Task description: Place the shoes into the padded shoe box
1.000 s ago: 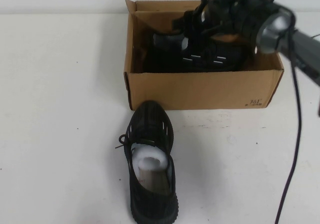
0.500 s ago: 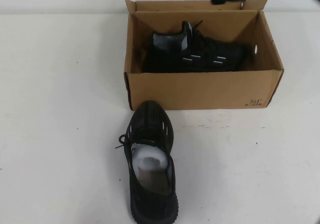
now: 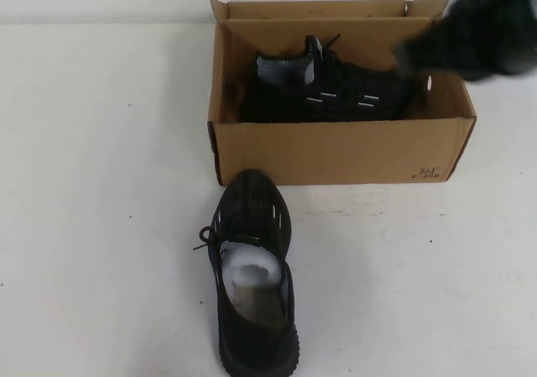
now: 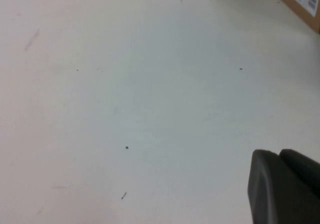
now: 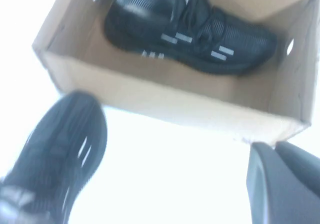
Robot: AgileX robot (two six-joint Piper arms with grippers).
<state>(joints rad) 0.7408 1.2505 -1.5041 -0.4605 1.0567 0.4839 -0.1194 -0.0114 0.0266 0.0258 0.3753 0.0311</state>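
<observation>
I see one shoe (image 3: pixel 323 87) lying inside the cardboard shoe box (image 3: pixel 336 150), the other shoe (image 3: pixel 252 268) on the table (image 3: pixel 101 184) just in front of it. My right gripper (image 3: pixel 482 37) hovers blurred above the box's right end, my left gripper (image 4: pixel 282 189) over bare table left of the box; both are closed.

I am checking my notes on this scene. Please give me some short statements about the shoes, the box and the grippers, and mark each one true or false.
1. One shoe lies inside the box. True.
2. The other shoe stands on the box's rim. False: it rests on the table, in front of the box.
3. White stuffing shows inside the shoe on the table. True.
4. The right gripper holds a shoe. False: it is over the box's right end, carrying nothing visible.
5. The left gripper is over bare table. True.
</observation>
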